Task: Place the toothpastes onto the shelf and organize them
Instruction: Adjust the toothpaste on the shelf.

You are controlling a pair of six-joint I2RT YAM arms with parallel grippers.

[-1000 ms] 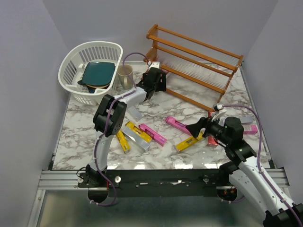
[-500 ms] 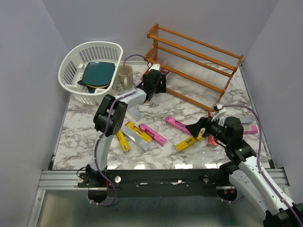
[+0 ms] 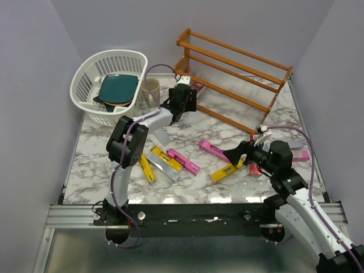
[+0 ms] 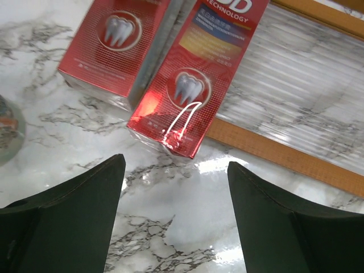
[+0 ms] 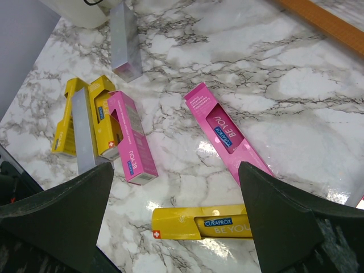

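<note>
Seen from above, the left hand (image 3: 189,98) sits at the left end of the shelf (image 3: 239,68) and hides all but a red sliver there. Its wrist view shows two red cartons (image 4: 196,79) side by side, one meeting the shelf's bottom rail. The fingers are spread wide and empty. The right hand (image 5: 175,170), equally wide and empty, hovers in front of the shelf over a pink carton (image 5: 224,133) and a yellow carton (image 5: 199,223) on the counter (image 5: 296,96).

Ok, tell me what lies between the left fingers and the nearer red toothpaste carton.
Only bare marble tabletop separates the left fingers from that red carton, per the left wrist view.
</note>
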